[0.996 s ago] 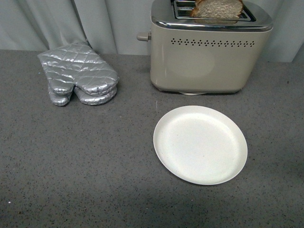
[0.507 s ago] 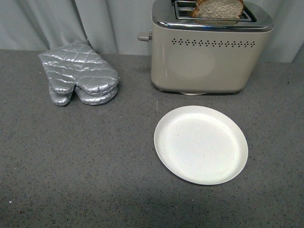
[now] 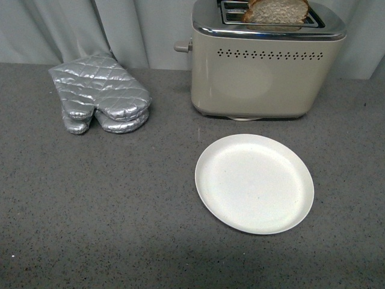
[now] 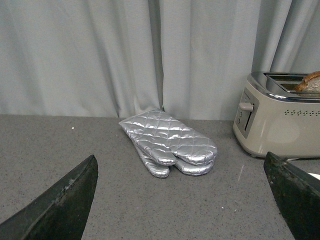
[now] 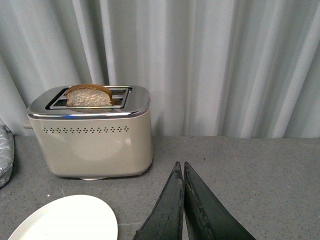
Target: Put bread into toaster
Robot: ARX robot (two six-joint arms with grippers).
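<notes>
The cream toaster (image 3: pixel 258 72) stands at the back of the grey counter, chrome top and side lever (image 3: pixel 182 46) showing. The bread (image 3: pixel 277 11) stands upright in the nearer slot, its rounded crust sticking out. The right wrist view shows the same toaster (image 5: pixel 95 137) with the bread (image 5: pixel 89 96) in it, well beyond my right gripper (image 5: pixel 181 166), which is shut and empty. My left gripper (image 4: pixel 182 165) is open wide over bare counter, with the toaster (image 4: pixel 280 120) off to one side. Neither arm appears in the front view.
An empty white plate (image 3: pixel 254 183) lies in front of the toaster. A pair of silver quilted oven mitts (image 3: pixel 99 93) rests at the back left, also seen as mitts (image 4: pixel 167 142) ahead of the left gripper. A grey curtain hangs behind the counter.
</notes>
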